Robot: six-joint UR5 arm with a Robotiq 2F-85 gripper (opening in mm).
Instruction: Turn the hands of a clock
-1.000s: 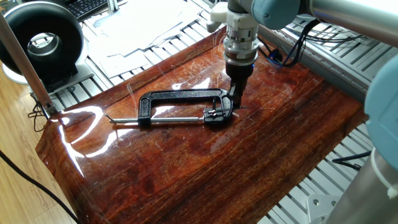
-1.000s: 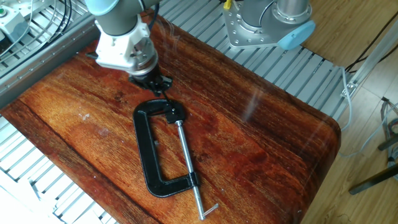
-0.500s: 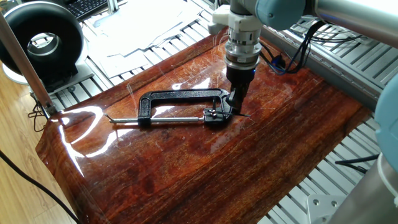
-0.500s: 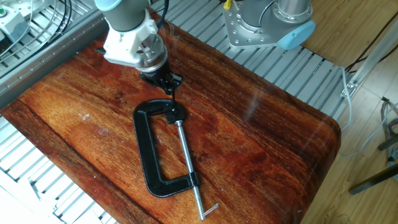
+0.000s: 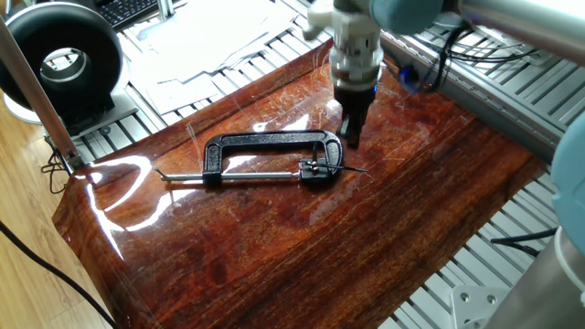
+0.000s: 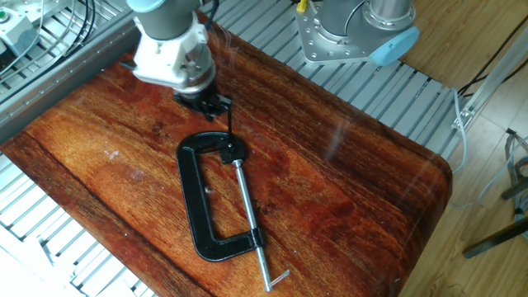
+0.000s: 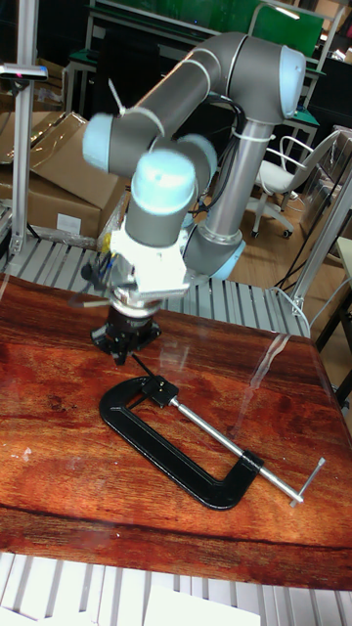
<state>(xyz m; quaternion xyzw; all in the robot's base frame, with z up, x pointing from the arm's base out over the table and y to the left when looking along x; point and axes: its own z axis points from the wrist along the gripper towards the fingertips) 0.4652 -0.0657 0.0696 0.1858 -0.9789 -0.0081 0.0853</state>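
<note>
Going left to right with the clock (image 5: 265, 151) as the anchor: off its left, past the table (image 5: 274, 256) edge, sits a round black ring thing with a white middle (image 5: 62, 57). The clock itself is really a black C-clamp lying flat mid-table, its long screw rod (image 5: 247, 175) running along the open side. At its rounded right end are the hands (image 5: 358, 168), a thin dark pin poking out just past the jaw.

Progress-wise, I honestly can't say how much turning is done. The pin lies at a slant off the clamp's end, nothing looks finished or obviously off, and I'd guess there's more sweeping left.

The gripper (image 5: 352, 135) hangs right above that rounded end, slightly behind it, tips pointing down. In the other fixed view the gripper (image 6: 216, 111) sits just off the clamp's curve, with the hands (image 6: 228, 120) running down from its tips to the clamp. Looks pinched narrow, but whether it's actually gripping the pin or just beside it, I can't tell; too small and blurry.
</note>
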